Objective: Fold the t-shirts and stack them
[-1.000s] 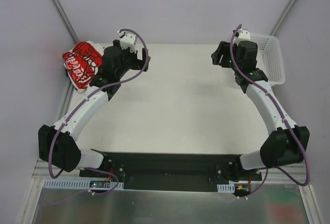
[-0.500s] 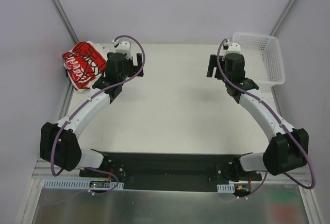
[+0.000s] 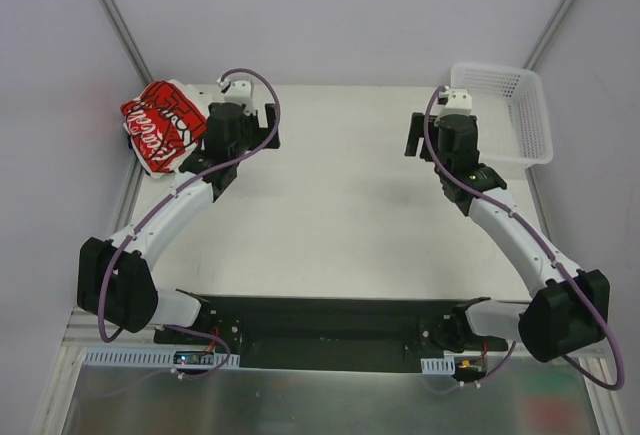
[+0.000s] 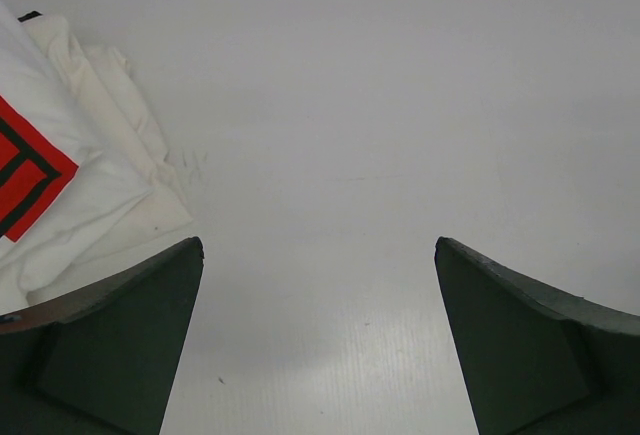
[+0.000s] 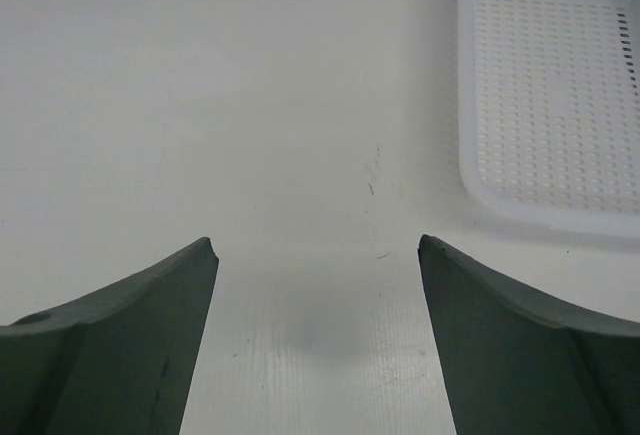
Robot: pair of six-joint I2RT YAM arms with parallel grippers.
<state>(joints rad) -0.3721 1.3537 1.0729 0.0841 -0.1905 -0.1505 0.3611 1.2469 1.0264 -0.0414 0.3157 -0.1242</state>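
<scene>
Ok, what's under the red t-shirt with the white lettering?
Folded white and cream cloth sticks out beneath the red printed t-shirt. How many shirts lie under it is covered.

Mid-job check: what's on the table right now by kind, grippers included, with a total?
T-shirt pile: 1, red with white print on top, layers beneath uncountable
White mesh basket: 1
Grippers: 2, left gripper and right gripper, both open, holding nothing
Total: 4
</scene>
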